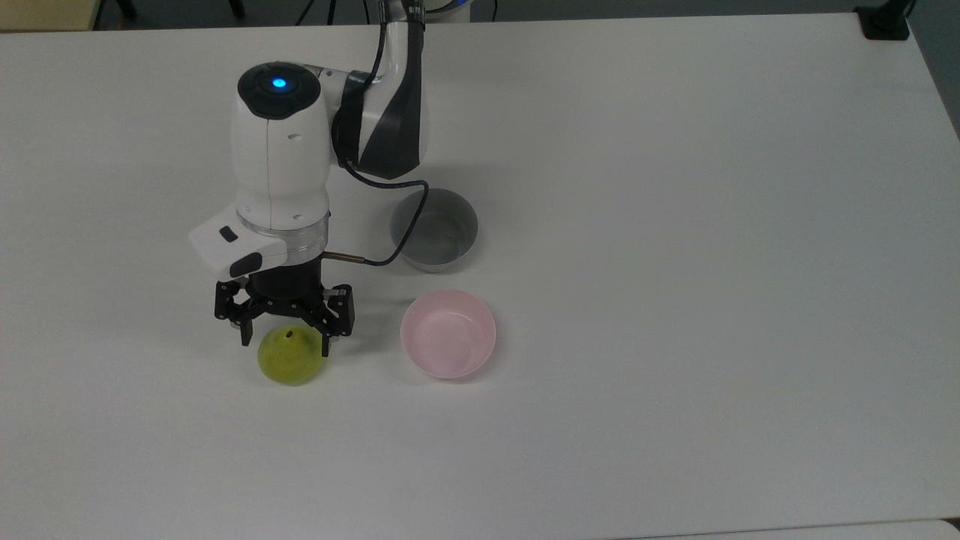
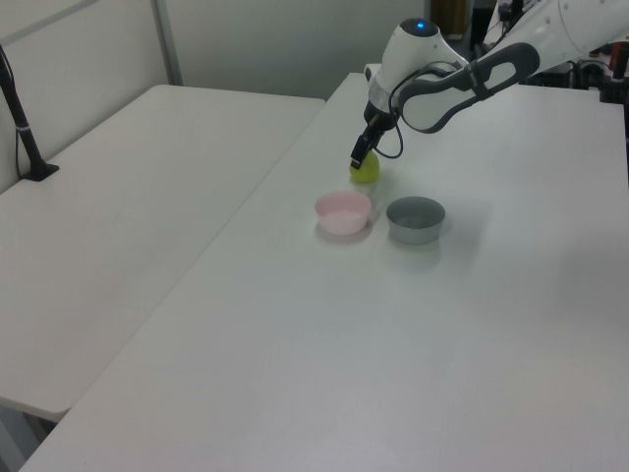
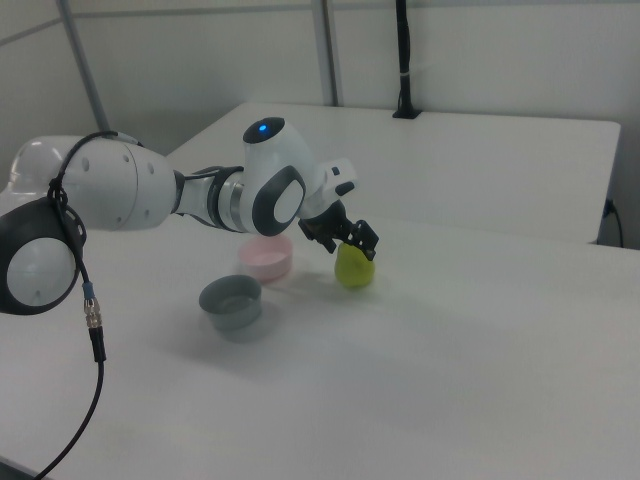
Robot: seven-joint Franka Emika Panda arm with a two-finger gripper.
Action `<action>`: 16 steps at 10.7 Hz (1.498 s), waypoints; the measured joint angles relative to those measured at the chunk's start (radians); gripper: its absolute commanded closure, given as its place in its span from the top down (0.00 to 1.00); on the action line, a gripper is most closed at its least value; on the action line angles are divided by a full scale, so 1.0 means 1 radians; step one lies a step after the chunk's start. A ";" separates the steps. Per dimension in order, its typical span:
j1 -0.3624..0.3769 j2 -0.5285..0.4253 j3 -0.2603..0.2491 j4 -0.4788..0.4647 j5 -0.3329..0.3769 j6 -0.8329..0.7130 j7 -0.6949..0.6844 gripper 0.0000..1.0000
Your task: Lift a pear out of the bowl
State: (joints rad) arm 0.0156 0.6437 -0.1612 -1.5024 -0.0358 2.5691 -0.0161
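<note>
The yellow-green pear point(image 1: 291, 360) stands on the white table, to the top view's left of the pale pink bowl point(image 1: 448, 334), which has nothing in it. My gripper point(image 1: 285, 341) hangs just over the pear's top and is open, one finger on each side of the fruit, with a small gap on the top view's left side. In the left view the pear point(image 2: 366, 170) sits behind the pink bowl point(image 2: 343, 211) with the gripper point(image 2: 359, 157) on top of it. The right view has the pear point(image 3: 353, 269) beside the bowl point(image 3: 266, 257), under the gripper point(image 3: 350, 243).
A grey straight-sided bowl point(image 1: 434, 229) stands just beyond the pink one in the top view, with the arm's black cable point(image 1: 409, 225) curving past its rim. A second white table point(image 2: 147, 197) adjoins on the left view's left. A black post point(image 3: 403, 60) rises at the far table's back.
</note>
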 measured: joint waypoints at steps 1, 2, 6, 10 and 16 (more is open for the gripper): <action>0.000 -0.006 0.000 0.007 0.000 0.000 0.000 1.00; 0.002 -0.021 0.000 0.011 0.000 0.000 0.000 1.00; 0.079 -0.185 0.006 0.011 0.000 -0.251 0.043 1.00; 0.159 -0.359 0.008 0.005 0.000 -0.635 0.066 1.00; 0.159 -0.602 0.019 -0.127 0.001 -0.884 0.070 1.00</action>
State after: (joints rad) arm 0.1750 0.0422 -0.1425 -1.6295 -0.0351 1.6851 0.0534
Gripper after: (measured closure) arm 0.000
